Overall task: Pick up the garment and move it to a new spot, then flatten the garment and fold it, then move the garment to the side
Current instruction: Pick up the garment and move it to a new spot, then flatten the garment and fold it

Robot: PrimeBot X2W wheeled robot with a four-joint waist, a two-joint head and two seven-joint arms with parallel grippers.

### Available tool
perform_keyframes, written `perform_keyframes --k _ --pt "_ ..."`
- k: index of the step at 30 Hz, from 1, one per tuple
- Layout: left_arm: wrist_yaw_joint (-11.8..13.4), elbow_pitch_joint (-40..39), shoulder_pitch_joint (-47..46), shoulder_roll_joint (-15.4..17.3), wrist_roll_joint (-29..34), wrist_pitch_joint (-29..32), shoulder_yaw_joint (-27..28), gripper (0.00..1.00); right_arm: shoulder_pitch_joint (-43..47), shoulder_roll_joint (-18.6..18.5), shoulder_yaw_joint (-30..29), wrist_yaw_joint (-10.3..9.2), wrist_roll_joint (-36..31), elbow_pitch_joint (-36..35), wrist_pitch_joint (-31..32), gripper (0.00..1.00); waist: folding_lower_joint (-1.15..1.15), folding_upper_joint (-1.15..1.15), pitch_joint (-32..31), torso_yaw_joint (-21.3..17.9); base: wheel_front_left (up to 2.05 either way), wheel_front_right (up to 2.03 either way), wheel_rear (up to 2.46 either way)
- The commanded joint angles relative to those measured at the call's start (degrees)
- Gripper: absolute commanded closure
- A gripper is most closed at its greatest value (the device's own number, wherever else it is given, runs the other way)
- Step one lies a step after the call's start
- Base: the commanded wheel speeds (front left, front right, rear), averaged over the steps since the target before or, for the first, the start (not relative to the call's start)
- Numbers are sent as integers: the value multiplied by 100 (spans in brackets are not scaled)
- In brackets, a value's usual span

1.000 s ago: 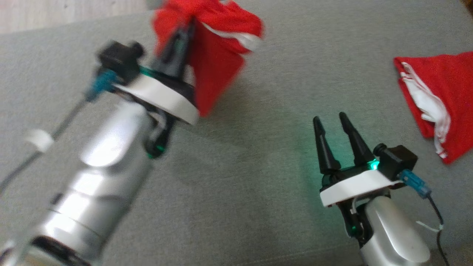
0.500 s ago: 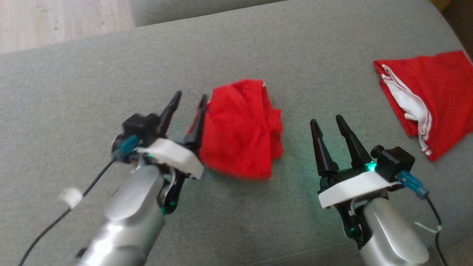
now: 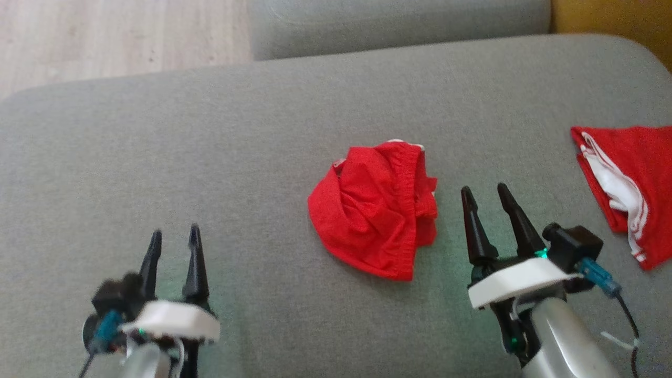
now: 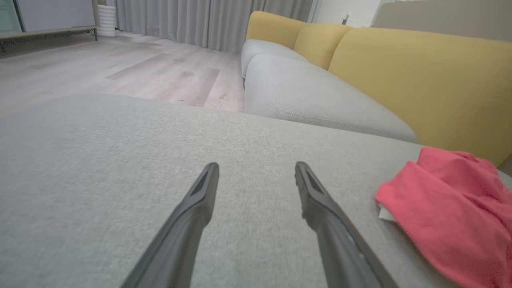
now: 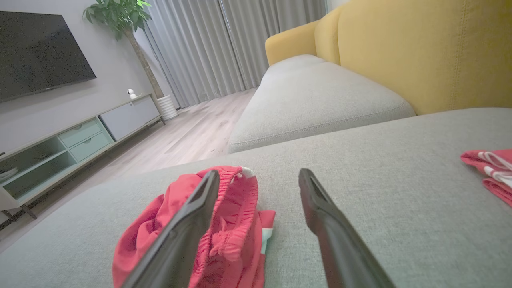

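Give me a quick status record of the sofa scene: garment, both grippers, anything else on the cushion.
surface: grey sofa cushion
garment: red, crumpled in a heap mid-cushion, not held
left gripper: open, empty, well left of the garment
right gripper: open, empty, close on the garment's right
other item: second red garment, white trim, at the cushion's right end
stage: flattening and folding not yet done

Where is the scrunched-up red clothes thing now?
In the head view the crumpled red garment lies loose on the grey cushion, between the left gripper and the right gripper, nearer the right one. A red-and-white garment lies farther right.
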Motion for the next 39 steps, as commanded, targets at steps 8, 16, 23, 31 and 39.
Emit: perform_keyframes --k 8,16,23,31,39 --pt "-176 -538 744 -243 770 -54 750 0 323 28 -81 37 -86 -32 -22 0 1 0 -407 291 0 0 0" --pt "-281 -582 963 -323 929 -54 813 0 485 28 -87 37 -144 53 -22 0 1 0 -431 438 0 0 0" --pt "-311 -511 922 -327 708 -54 577 0 466 28 541 37 -276 386 -22 0 1 0 -397 537 0 0 0" --pt "-320 -460 953 -328 582 -54 457 0 559 28 1223 37 -419 827 -22 0 1 0 -352 632 0 0 0" --pt "-324 -394 822 -329 439 -54 447 0 198 28 1486 37 -431 1204 -22 0 1 0 -205 771 0 0 0"
